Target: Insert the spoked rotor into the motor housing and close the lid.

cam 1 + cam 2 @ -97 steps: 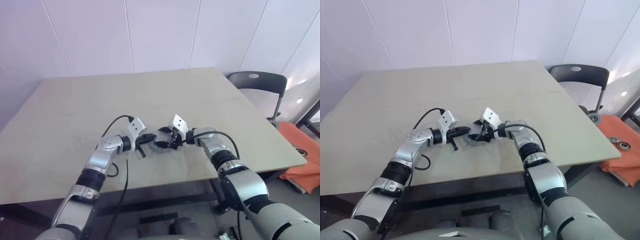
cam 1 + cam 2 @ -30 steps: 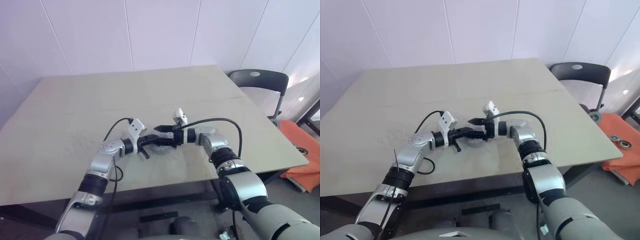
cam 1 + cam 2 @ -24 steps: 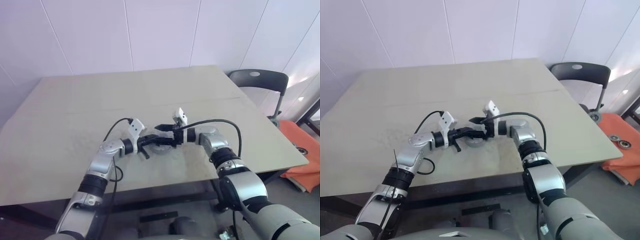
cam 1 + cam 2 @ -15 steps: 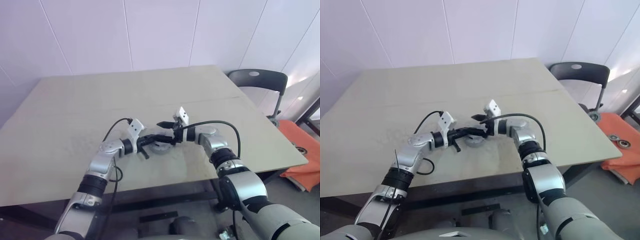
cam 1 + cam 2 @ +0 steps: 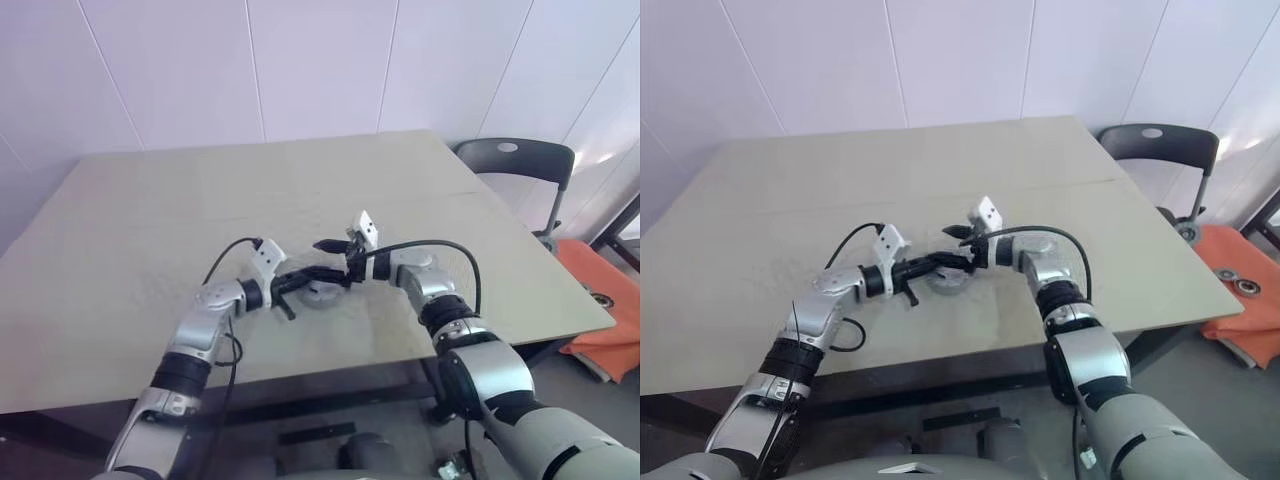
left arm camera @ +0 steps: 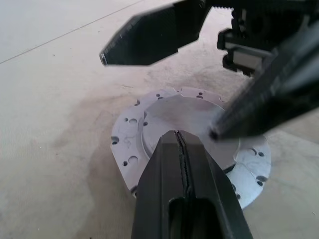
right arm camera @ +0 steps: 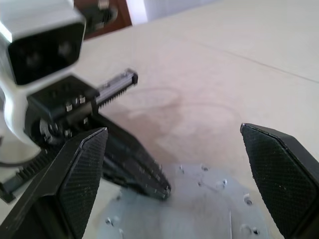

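A: How many round metal parts are there?
B: One grey disc, the lid (image 6: 189,137), on the table (image 5: 150,220).
A: And grippers?
B: Two: left gripper (image 6: 185,149) pinched shut above it, right gripper (image 7: 172,149) spread wide, holding nothing

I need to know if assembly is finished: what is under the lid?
The lid lies flat on the table. Its solid face covers whatever is beneath; neither rotor nor housing can be made out.
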You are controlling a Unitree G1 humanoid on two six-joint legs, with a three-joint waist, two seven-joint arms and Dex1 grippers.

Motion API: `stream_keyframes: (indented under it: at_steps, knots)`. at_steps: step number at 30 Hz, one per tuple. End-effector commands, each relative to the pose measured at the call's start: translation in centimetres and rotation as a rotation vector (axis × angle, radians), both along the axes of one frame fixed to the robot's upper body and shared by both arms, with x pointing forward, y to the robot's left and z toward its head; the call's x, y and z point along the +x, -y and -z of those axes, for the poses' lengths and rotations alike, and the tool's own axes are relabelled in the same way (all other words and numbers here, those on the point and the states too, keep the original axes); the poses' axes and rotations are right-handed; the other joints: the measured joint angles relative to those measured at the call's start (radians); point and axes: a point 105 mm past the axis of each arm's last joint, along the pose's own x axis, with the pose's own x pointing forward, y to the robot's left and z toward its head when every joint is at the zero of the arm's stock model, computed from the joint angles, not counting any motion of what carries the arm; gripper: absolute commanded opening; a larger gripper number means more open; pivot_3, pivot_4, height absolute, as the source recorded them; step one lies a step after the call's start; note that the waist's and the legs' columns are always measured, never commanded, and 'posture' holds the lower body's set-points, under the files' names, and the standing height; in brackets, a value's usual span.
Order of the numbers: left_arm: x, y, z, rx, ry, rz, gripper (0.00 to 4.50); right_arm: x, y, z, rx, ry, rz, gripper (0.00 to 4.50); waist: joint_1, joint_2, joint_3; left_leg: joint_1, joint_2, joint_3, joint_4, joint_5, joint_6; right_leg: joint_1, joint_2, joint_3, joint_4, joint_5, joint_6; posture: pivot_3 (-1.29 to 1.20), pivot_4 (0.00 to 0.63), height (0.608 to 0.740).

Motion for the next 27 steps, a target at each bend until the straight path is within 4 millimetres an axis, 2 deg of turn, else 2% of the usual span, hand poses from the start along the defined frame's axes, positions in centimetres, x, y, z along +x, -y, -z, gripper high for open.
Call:
stream_keyframes:
  at_steps: [1,6,27]
  knots:
    - [-1.2,-1.0,2.4,0.044,-0.099,0.0,0.0,0.4,-0.4,-1.8,0.024,0.054,-0.024,4.47,0.0,0.0,0.0,0.0,0.0,0.0,0.0,0.0,0.0,0.0,0.0,0.0,0.0,0.0,0.0,0.0,0.0,0.74]
    - [-1.3,-1.7,2.6,0.049,-0.106,-0.022,0.0,0.4,-0.4,-1.5,0.013,0.056,-0.013,4.47,0.0,0.0,0.0,0.0,0.0,0.0,0.0,0.0,0.0,0.0,0.0,0.0,0.0,0.0,0.0,0.0,0.0,0.74]
    - [-1.0,-2.2,2.4,0.016,-0.102,-0.074,0.0,0.3,-0.5,-1.2,-0.005,0.059,-0.021,4.47,-0.001,0.0,0.0,0.001,0.0,0.0,0.0,0.0,0.0,0.0,0.0,0.0,0.0,0.0,0.0,0.0,0.0,0.74]
